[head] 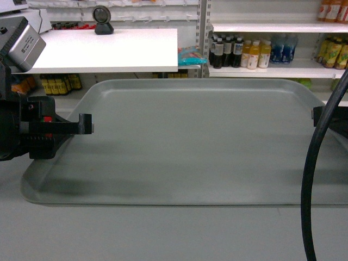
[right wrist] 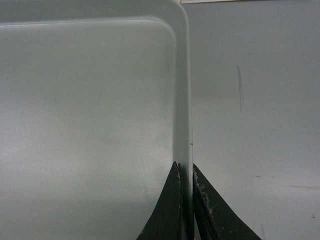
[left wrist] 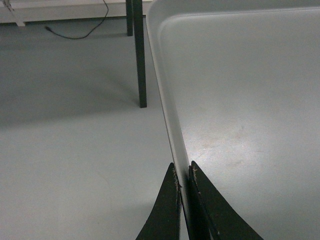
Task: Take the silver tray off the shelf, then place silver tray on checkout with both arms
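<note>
- Claws first: our left claw (left wrist: 183,182) is clamped on the left rim of the silver tray (head: 190,141), one finger on each side of the lip, and our right claw (right wrist: 186,177) is clamped the same way on the right rim.
- In the head view the left claw (head: 81,125) reaches in from the middle left of the frame; the right claw barely shows at the right edge, behind a thick black cable (head: 315,174).
- The tray fills the centre and lower half of the head view. We judge it is carried between both arms; the wrist views show grey floor (left wrist: 75,125) beyond its edges.
- The checkout table (head: 103,49) sits at the upper left, beyond the tray's far edge, with a small black scanner (head: 102,20) on it.
- To do this step well, we should move both arms together, keep the tray level, hold the spacing between claws fixed so that neither rim slips, and clear the table's edge before lowering.
- Count: one tray, two claws, one table, one scanner, and several rows of bottles (head: 239,51) at the upper right.
</note>
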Robot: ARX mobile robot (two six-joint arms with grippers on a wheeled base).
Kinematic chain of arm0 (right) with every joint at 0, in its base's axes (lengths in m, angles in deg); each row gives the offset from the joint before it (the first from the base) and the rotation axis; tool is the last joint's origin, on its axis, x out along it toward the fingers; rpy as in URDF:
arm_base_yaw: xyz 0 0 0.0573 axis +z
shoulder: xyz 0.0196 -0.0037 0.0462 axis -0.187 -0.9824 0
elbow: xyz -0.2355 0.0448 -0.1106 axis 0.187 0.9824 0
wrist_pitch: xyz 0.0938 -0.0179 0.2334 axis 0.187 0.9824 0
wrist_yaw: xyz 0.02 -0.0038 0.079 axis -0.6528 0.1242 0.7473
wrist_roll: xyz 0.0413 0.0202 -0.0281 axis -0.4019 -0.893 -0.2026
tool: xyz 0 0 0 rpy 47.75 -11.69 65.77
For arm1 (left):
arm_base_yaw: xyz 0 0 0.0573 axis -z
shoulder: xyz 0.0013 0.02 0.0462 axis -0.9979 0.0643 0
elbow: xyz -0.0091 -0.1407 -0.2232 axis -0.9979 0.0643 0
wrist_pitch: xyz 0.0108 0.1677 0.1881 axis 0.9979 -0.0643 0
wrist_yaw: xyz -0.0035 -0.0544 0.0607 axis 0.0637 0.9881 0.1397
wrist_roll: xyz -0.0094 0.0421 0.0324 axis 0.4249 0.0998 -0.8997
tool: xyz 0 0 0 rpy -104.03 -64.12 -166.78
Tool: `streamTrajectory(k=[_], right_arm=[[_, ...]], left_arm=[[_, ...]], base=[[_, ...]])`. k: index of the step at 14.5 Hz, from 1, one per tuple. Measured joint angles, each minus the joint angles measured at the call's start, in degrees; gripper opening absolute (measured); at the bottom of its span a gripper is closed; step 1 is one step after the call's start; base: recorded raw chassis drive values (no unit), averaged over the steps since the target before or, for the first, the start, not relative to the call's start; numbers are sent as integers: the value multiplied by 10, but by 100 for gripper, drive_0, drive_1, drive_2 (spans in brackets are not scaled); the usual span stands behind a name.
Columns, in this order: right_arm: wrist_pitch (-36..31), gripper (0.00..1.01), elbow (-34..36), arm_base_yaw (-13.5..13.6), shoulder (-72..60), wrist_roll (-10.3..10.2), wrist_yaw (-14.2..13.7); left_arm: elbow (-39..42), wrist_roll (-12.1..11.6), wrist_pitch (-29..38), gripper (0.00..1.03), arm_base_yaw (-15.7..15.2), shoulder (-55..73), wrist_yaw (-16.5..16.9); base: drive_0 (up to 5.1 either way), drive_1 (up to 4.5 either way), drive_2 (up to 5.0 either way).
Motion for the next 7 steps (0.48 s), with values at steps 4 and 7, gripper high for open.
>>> streamTrajectory(k=[4,7], right_arm=[[1,3,0,0,0,0,0],[-2,3,0,0,0,0,0]], left_arm=[[0,0,1,3,0,0,0],[0,0,2,3,0,0,0]], base=[[-494,251,251],[-506,239,239]])
